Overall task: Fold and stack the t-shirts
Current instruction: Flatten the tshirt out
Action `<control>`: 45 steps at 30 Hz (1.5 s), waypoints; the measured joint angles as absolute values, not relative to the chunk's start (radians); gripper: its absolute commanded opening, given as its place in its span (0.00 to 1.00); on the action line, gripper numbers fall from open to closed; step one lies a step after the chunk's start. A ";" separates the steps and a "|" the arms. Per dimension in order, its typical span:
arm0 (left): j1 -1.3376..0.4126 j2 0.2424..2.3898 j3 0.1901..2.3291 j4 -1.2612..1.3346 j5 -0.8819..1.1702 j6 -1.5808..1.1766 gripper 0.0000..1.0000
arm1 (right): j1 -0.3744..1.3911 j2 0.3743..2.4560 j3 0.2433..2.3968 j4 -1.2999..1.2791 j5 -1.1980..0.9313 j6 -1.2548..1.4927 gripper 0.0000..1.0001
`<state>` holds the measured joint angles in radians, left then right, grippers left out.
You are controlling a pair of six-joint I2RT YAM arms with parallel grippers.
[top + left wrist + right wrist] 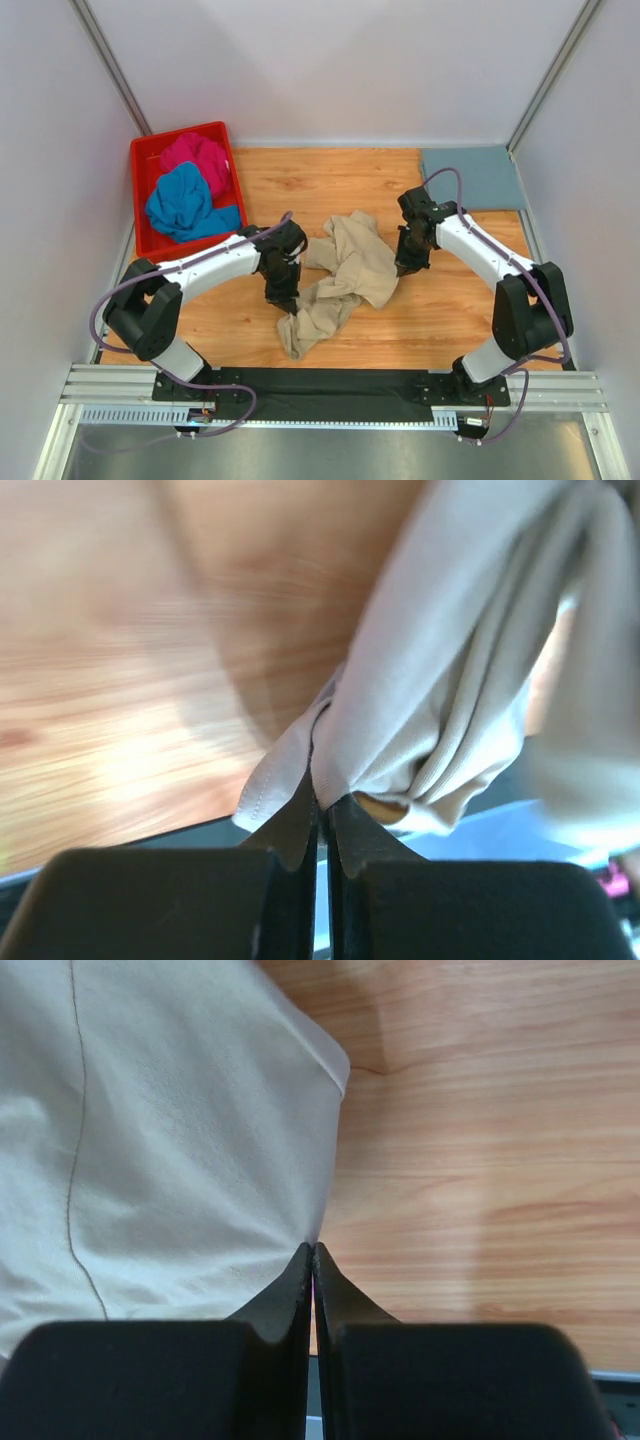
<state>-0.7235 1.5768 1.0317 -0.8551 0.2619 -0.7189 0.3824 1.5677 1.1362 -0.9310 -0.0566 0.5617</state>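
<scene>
Item: beige t-shirt (352, 268), crumpled mid-table (300, 180). Likely soft, light, limp; best held at hem edges. Left gripper (284, 297) and right gripper (408, 266) both clenched on its cloth.

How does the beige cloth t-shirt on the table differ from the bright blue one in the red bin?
The beige cloth t-shirt lies sprawled on the wooden table; the bright blue t-shirt sits bunched in the red plastic bin. The left claw and right claw pinch the beige one; neither touches the blue one. Both are crumpled.
</scene>
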 measured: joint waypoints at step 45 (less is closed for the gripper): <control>-0.474 1.599 1.140 -1.081 0.023 -0.592 0.02 | 0.369 1.294 1.004 -1.277 0.138 0.609 0.02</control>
<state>-0.4740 1.5990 1.1397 -1.0809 0.0231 -0.5922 0.3695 1.2938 1.0042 -1.2770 0.1383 0.6094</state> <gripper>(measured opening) 0.010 0.007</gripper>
